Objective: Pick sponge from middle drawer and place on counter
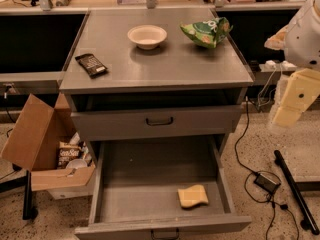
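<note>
Camera view: gripper (286, 115) hangs right of counter (170, 66), opening unclear; sponge (193, 196) in middle drawer (145, 184).

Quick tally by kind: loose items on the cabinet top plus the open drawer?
bowl: 1, on the counter
green snack bag: 1, on the counter
dark snack bar: 1, on the counter
sponge: 1, in the middle drawer
Total: 4
The tool hangs right of the cabinet, touching none of them.

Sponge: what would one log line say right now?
sponge: front-right in open middle drawer | gripper: right of counter, far from sponge | counter: no sponge yet
</note>
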You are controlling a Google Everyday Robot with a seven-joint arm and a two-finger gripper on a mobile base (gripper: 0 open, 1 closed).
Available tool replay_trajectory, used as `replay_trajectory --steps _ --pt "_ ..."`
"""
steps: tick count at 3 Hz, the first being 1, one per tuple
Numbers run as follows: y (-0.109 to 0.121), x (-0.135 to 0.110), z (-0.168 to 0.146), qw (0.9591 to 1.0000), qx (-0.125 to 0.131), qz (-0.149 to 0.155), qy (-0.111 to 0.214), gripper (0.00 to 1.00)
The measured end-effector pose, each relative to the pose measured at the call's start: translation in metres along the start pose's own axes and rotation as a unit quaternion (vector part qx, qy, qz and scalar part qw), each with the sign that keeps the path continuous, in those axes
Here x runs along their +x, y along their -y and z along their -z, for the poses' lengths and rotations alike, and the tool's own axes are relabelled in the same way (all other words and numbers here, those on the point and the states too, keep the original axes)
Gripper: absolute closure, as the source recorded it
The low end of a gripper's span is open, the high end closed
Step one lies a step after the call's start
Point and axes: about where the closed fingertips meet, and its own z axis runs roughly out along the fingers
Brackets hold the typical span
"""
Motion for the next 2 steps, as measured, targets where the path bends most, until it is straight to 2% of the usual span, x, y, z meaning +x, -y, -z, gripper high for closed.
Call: replay_trajectory --steps 1,2 --pt "0.0 0.0 0.0 1.0 0.0 0.0 0.0 0.0" --pt "-0.01 -0.014 -0.013 0.9975 0.01 0.066 -0.023 0.0"
